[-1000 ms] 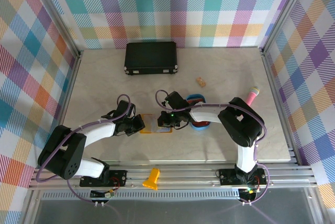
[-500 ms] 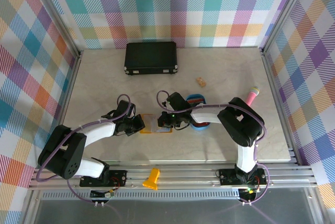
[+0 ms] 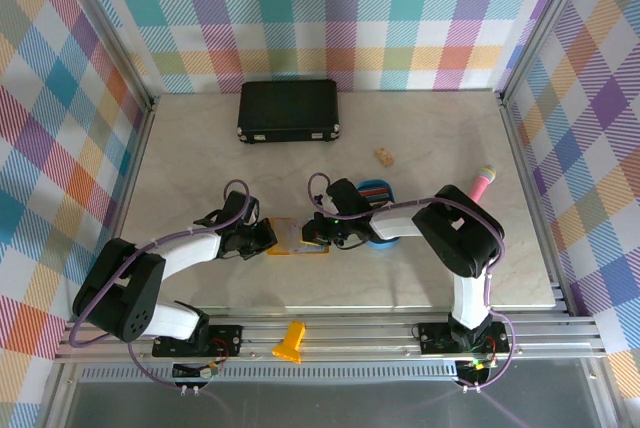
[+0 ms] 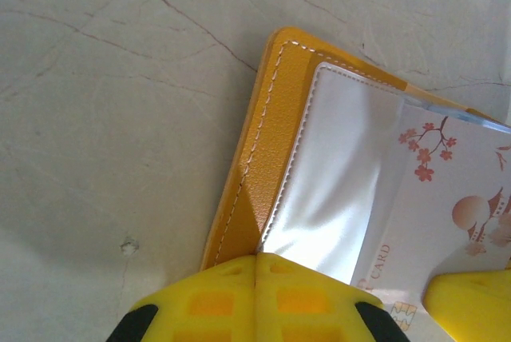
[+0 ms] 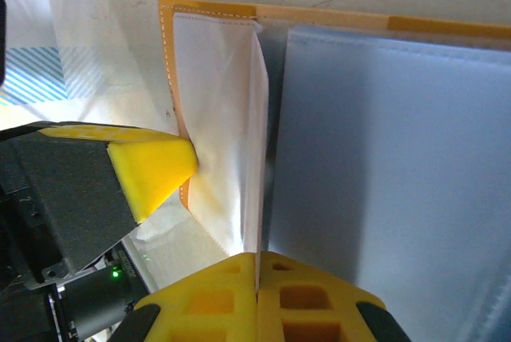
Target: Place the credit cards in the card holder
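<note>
The yellow card holder [image 3: 296, 238] lies open on the table between both grippers. My left gripper [image 3: 268, 238] is shut, its tips [image 4: 256, 258] resting on the holder's stitched yellow edge [image 4: 263, 134] beside a clear pocket. My right gripper [image 3: 318, 235] is shut on a white credit card [image 5: 259, 118], seen edge-on over the open holder [image 5: 335, 16]. In the left wrist view this card [image 4: 447, 198] shows pink blossoms and lies against the pocket mouth. More credit cards [image 3: 375, 191] sit in the blue tray.
The blue oval tray [image 3: 385, 240] stands just right of the holder, under the right arm. A black case [image 3: 288, 111] lies at the back. A small tan piece [image 3: 383, 156] and a pink tube [image 3: 482, 184] lie to the right.
The right arm's wrist has shifted slightly to the right. Both grippers stay shut at the holder.
</note>
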